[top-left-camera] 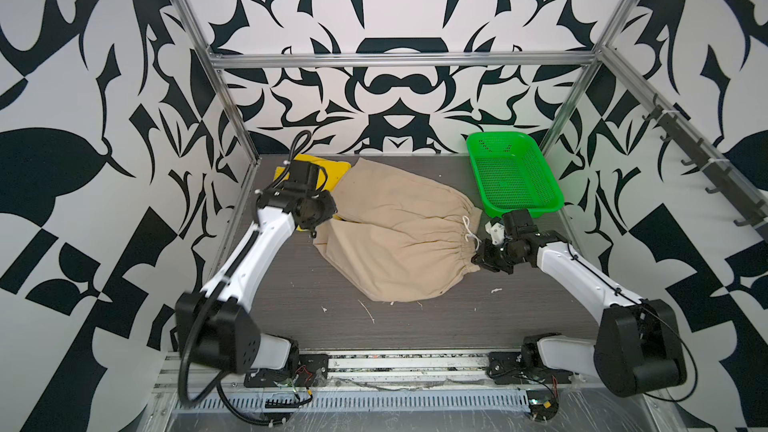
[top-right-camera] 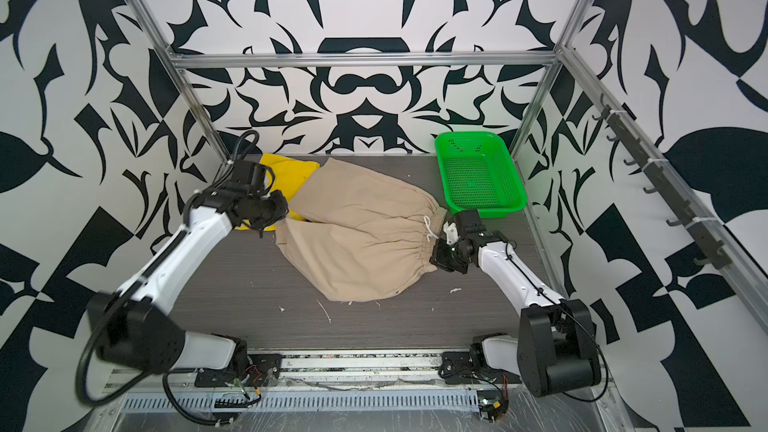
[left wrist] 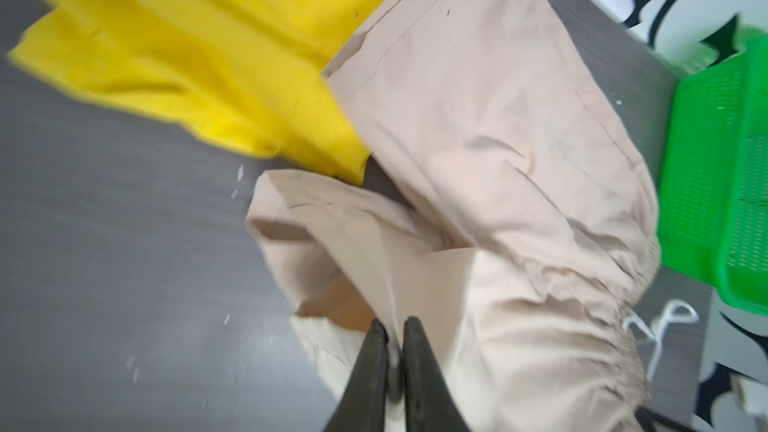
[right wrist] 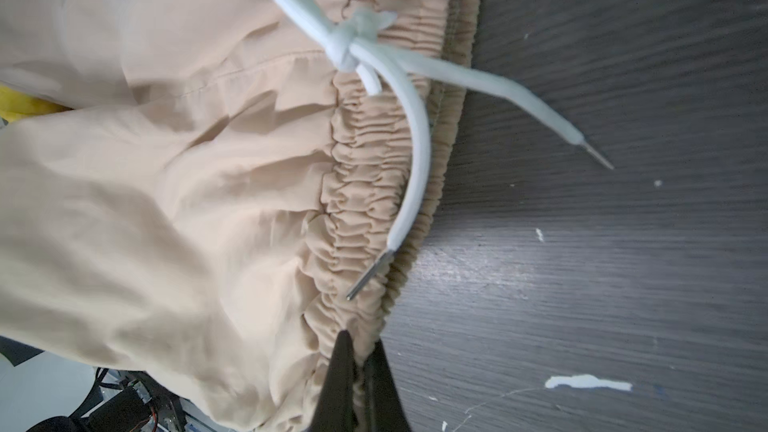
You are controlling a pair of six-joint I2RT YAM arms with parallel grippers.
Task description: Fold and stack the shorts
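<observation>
**Top views.** In both top views the beige shorts [top-left-camera: 399, 238] lie spread out in the middle of the counter [top-left-camera: 291, 305], with the waistband toward the right arm and the legs toward the left arm. The far leg overlaps the edge of the yellow shorts [top-left-camera: 334, 168], which sit flat in the back left corner. Whether the yellow pair is already folded cannot be told. A green basket [top-left-camera: 498, 137] stands at the back right, with nothing in it. The left gripper [top-left-camera: 312, 231] is at the near leg's hem and the right gripper [top-left-camera: 478, 257] is at the waistband.

**Left wrist view.** The left gripper [left wrist: 392, 328] is nearly closed, above the beige cloth at the leg opening, and holds nothing.

**Right wrist view.** The right gripper [right wrist: 359, 336] is clamped tight on the gathered waistband [right wrist: 365, 160], beside the knotted white drawstring [right wrist: 411, 151].

**Progress.** I judge the fold of the beige pair to be only starting: just the waistband is gripped, and nothing has been turned over yet. Folding it and stacking the two pairs are left to do.

No brand, label or writing can be read anywhere.
</observation>
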